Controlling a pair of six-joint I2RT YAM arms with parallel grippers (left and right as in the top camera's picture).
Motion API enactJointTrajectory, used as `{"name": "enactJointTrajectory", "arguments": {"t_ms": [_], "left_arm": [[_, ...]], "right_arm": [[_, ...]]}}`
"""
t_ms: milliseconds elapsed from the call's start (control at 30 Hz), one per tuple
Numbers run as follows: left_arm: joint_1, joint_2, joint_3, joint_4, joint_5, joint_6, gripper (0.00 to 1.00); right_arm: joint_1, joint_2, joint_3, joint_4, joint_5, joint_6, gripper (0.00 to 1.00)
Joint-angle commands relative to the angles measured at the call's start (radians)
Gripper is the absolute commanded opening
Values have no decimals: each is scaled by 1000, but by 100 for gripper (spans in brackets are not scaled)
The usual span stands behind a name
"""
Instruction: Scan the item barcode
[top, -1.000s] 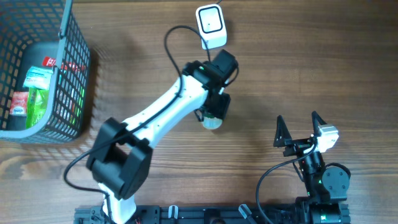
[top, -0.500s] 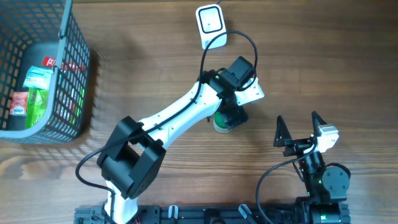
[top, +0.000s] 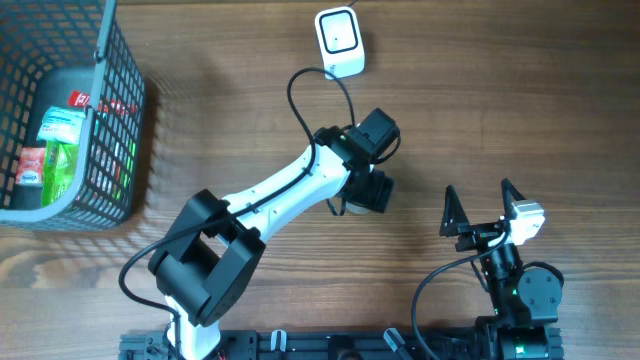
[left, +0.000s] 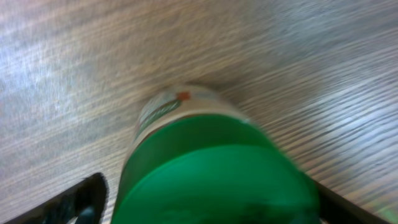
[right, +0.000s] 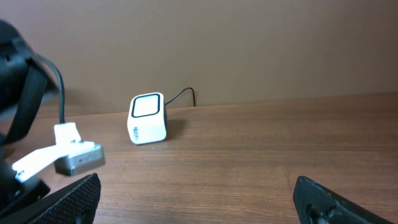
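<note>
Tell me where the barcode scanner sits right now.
Overhead view: the white barcode scanner stands top centre on the table, beyond the left gripper, right of the basket.

Soft, even light fills my views. My left wrist picture is blurred: the green-lidded round bottle (left: 211, 168) smears, and pale glare washes the brown wooden tabletop (left: 56, 68) at upper left.
</note>
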Motion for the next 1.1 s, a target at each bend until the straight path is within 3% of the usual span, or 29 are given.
{"name": "enactJointTrajectory", "arguments": {"t_ms": [0, 67, 133, 167, 233, 300, 367, 467, 567, 700, 767, 833, 867, 967, 1067], "left_arm": [[-3, -13, -11, 11, -48, -64, 77], [-2, -13, -11, 34, -129, -47, 74], [-2, -13, -10, 86, -179, 92, 73], [-2, -15, -10, 111, -195, 182, 73], [-3, -18, -10, 131, -198, 493, 82], [-11, -18, -10, 131, -198, 698, 85], [-12, -25, -10, 146, -199, 721, 92], [-10, -42, -10, 116, -198, 721, 93], [-10, -58, -10, 44, -195, 590, 100], [-10, -59, -10, 49, -182, 167, 98], [-8, -60, -10, 67, -85, -60, 95], [-8, -60, -10, 81, -71, -251, 87], [-8, -60, -10, 79, -75, -308, 84], [-16, -59, -13, 45, -97, -385, 88], [-37, -50, -14, 24, -166, -388, 73]], "right_arm": [[-3, -3, -1, 3, -12, -14, 100], [-3, -3, -1, 3, -12, -14, 99], [-3, -3, -1, 3, -12, -14, 100], [-3, -3, -1, 3, -12, -14, 100], [-3, -3, -1, 3, -12, -14, 100], [-3, -3, -1, 3, -12, -14, 100], [-3, -3, -1, 3, -12, -14, 100], [-3, -3, -1, 3, -12, -14, 100], [-3, -3, -1, 3, -12, -14, 100], [-3, -3, -1, 3, -12, -14, 100], [-3, -3, -1, 3, -12, -14, 100], [-3, -3, -1, 3, -12, -14, 100], [-3, -3, -1, 3, -12, -14, 100], [-3, -3, -1, 3, -12, -14, 100], [-3, -3, -1, 3, -12, -14, 100]]}}
